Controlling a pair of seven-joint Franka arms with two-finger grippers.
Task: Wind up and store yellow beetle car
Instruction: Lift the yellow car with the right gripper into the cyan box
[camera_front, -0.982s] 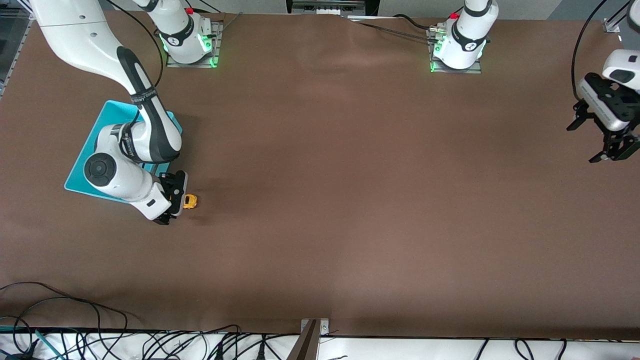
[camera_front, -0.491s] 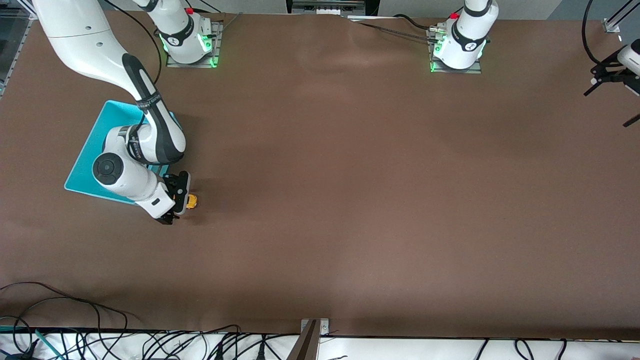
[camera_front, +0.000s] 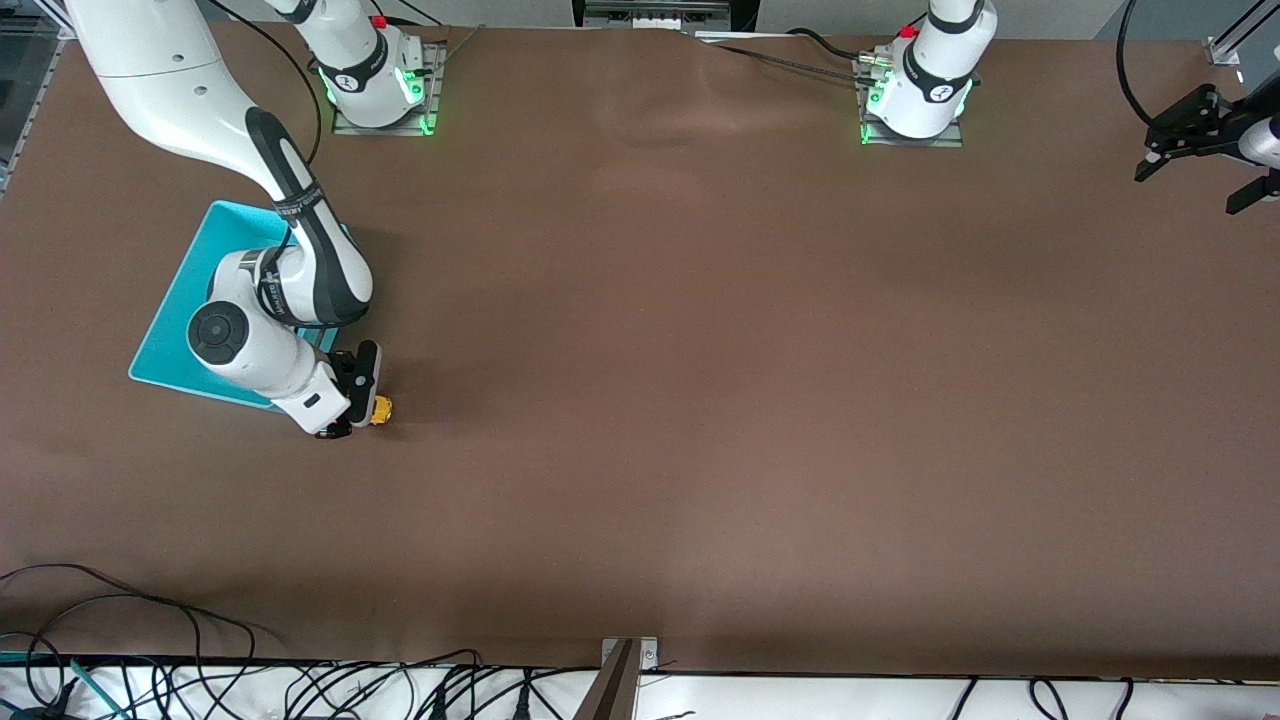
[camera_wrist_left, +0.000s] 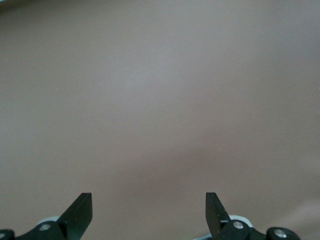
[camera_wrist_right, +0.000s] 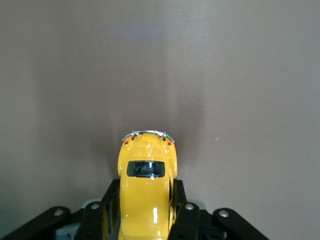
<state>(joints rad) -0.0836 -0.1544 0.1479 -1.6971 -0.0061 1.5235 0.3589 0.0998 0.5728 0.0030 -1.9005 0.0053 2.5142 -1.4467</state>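
A plain brown table (camera_front: 700, 380) fills nearly the whole front view, its matte cover unmarked except for faint lighter patches. Along its edge nearest the front camera runs a white strip strewn with black cables (camera_front: 150, 640), and a small metal bracket (camera_front: 628, 660) sits at the middle of that edge. The two arm bases, each lit green at the foot, stand on metal plates at the edge farthest from the camera.

The landmark is the turquoise bin (camera_front: 175, 310), lying toward the right arm's end of the table, partly covered by the right arm reaching over it. The yellow beetle car (camera_front: 381, 408) sits on the table just beside the bin's corner nearest the camera, toward the middle of the table. The right gripper (camera_front: 362, 405) is down at the car, and in the right wrist view its black fingers (camera_wrist_right: 187, 217) are clamped on both flanks of the yellow beetle car (camera_wrist_right: 146, 190), whose rear window and chrome bumper point away from the wrist over bare brown surface.

The left gripper (camera_front: 1200, 165) hangs well apart from the bin, at the left arm's end of the table, waiting; in the left wrist view its fingertips (camera_wrist_left: 82, 210) stand wide apart over bare table (camera_wrist_left: 160, 100)
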